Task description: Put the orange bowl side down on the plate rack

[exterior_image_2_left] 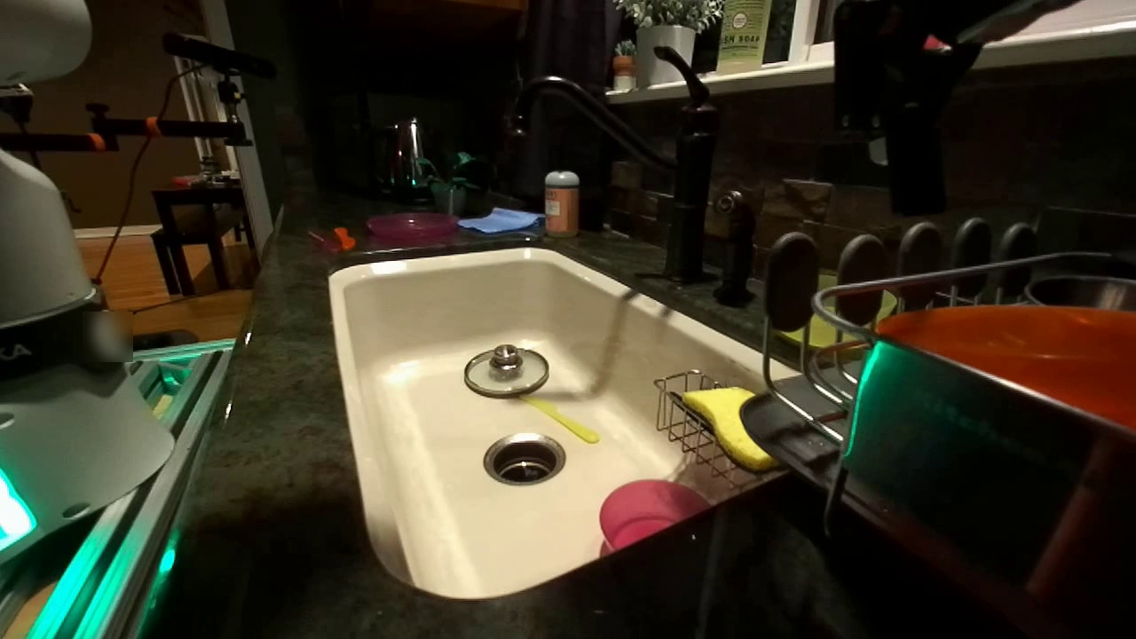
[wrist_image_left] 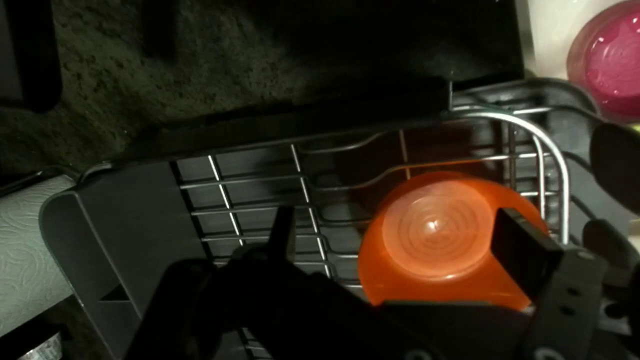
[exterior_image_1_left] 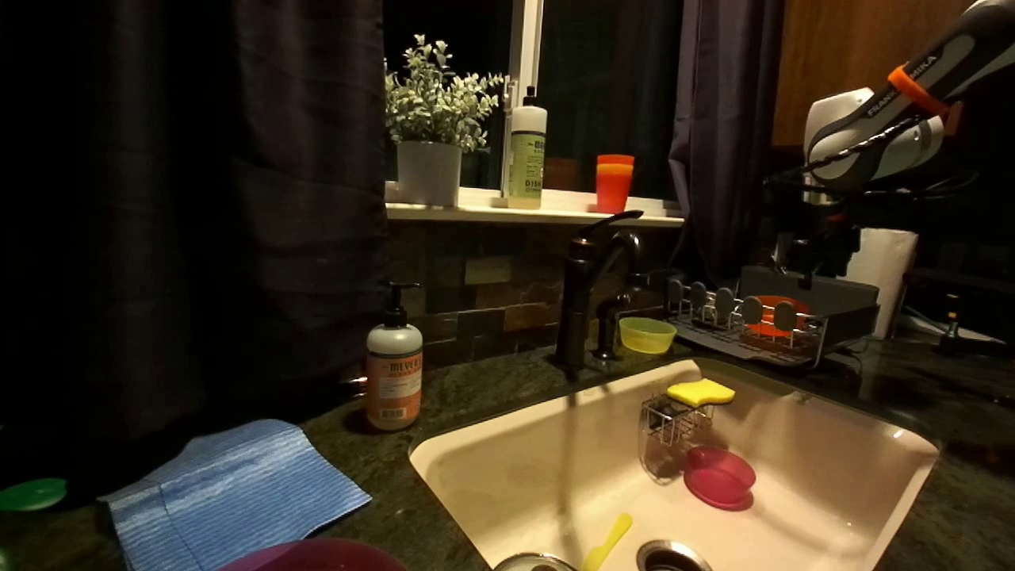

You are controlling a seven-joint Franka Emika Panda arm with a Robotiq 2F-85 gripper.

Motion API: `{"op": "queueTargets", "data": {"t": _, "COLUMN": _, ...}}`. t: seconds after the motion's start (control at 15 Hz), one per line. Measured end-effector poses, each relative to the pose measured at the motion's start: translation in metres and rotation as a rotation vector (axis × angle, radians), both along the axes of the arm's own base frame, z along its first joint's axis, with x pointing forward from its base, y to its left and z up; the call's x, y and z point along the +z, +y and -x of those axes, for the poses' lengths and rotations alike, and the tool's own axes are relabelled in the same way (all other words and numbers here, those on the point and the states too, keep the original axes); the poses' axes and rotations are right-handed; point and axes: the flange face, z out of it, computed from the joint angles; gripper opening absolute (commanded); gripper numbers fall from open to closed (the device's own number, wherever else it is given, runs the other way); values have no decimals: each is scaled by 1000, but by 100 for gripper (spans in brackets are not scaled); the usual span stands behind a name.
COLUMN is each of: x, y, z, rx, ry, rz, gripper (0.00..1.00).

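The orange bowl [wrist_image_left: 435,230] lies in the plate rack, its flat ringed base facing up toward the wrist camera, so it appears upside down. It also shows in both exterior views [exterior_image_1_left: 775,316] [exterior_image_2_left: 1021,351]. The plate rack [wrist_image_left: 125,240] is grey with wire rows and prongs; it stands beside the sink in both exterior views [exterior_image_1_left: 852,305] [exterior_image_2_left: 967,497]. My gripper [wrist_image_left: 395,222] is open above the rack. One finger is apart from the bowl over bare wires; the other overlaps the bowl's edge, and I cannot tell whether it touches. The gripper also shows in both exterior views [exterior_image_1_left: 817,258] [exterior_image_2_left: 892,177].
The sink [exterior_image_2_left: 426,524] holds a pink dish [exterior_image_1_left: 720,477], a glass lid [exterior_image_2_left: 506,373] and a yellow-green utensil [exterior_image_1_left: 609,541]. A sponge [exterior_image_1_left: 701,392] rests on a wire caddy. A green bowl [exterior_image_1_left: 647,335], the faucet [exterior_image_2_left: 697,177] and a paper towel roll [wrist_image_left: 30,255] are near the rack.
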Motion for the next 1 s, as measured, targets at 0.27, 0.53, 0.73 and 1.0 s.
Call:
{"op": "queueTargets", "data": {"t": 0.27, "x": -15, "y": -16, "z": -13, "rx": -62, "ry": -65, "rz": -43, "gripper": 100}}
{"op": "queueTargets", "data": {"t": 0.53, "x": -36, "y": -25, "z": -31, "rx": -94, "ry": -93, "rz": -64, "gripper": 79}}
{"op": "queueTargets", "data": {"t": 0.73, "x": -54, "y": -29, "z": -44, "rx": -101, "ry": -94, "rz": -69, "gripper": 58}}
{"op": "queueTargets", "data": {"t": 1.0, "x": -69, "y": -32, "z": -58, "rx": -102, "ry": -79, "rz": -68, "gripper": 27}}
